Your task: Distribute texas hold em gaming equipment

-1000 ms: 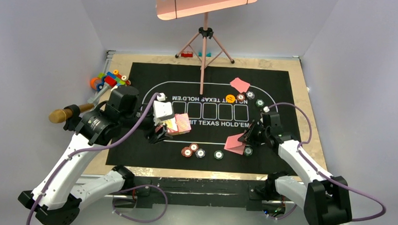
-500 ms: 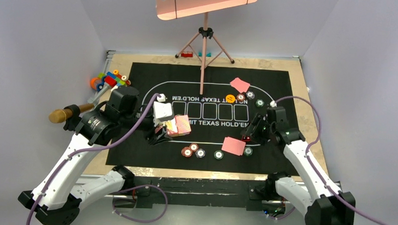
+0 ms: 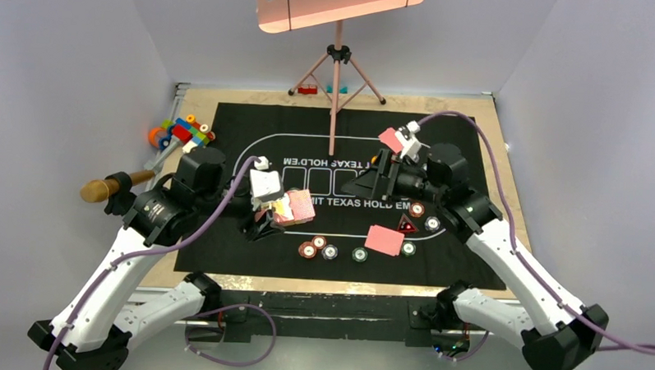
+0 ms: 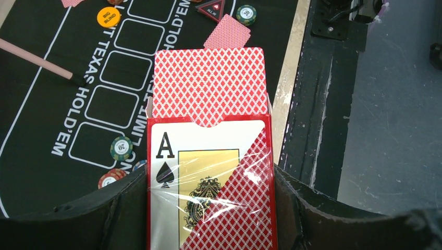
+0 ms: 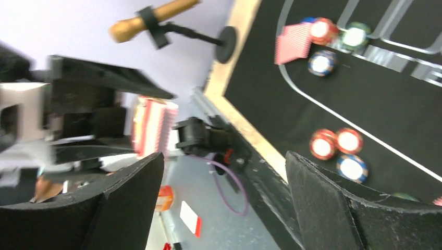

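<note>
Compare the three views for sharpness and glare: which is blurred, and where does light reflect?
Right wrist view: blurred throughout, the poker chips soft-edged. Left wrist view: sharp, with white glare on the card box and its crinkled plastic wrap. Top view: crisp and evenly lit, no glare on the black mat.

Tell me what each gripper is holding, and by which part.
The left gripper clamps the card box by its two long sides, away from its open end, where cards stick out. The right gripper is open and empty.
</note>
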Robot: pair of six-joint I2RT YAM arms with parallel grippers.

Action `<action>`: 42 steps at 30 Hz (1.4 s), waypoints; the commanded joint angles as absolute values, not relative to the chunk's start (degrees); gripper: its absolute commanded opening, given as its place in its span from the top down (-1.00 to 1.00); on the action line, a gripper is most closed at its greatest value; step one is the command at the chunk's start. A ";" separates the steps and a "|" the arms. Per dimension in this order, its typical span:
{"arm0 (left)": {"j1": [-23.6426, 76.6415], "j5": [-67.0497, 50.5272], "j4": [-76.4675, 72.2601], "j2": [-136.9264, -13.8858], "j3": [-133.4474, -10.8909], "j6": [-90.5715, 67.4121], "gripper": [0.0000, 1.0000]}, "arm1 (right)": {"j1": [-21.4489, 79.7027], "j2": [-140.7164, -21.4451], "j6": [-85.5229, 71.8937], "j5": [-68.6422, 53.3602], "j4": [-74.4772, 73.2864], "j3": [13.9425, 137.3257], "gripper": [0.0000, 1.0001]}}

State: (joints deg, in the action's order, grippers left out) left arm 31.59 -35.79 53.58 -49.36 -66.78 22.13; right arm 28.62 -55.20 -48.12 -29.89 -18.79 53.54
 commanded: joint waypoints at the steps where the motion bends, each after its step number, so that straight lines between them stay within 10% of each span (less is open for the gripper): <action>1: 31.64 -37.70 48.06 -48.93 -66.31 19.86 1.00 | 34.05 -58.41 -54.81 -36.81 -3.53 58.12 -0.82; 21: 31.61 -38.36 46.90 -48.93 -66.86 20.52 1.00 | 45.37 -73.21 -59.25 -37.30 6.45 61.70 -0.94; 30: 31.64 -38.27 46.41 -48.66 -67.22 21.01 1.00 | 45.37 -73.33 -60.94 -39.04 6.16 58.74 -0.30; 42: 31.64 -38.34 46.75 -48.25 -67.94 21.53 1.00 | 43.16 -70.07 -60.98 -38.91 4.10 56.35 0.05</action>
State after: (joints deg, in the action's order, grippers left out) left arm 31.59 -36.27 50.52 -49.47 -65.98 20.71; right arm 44.51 -72.77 -60.99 -37.65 3.90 57.54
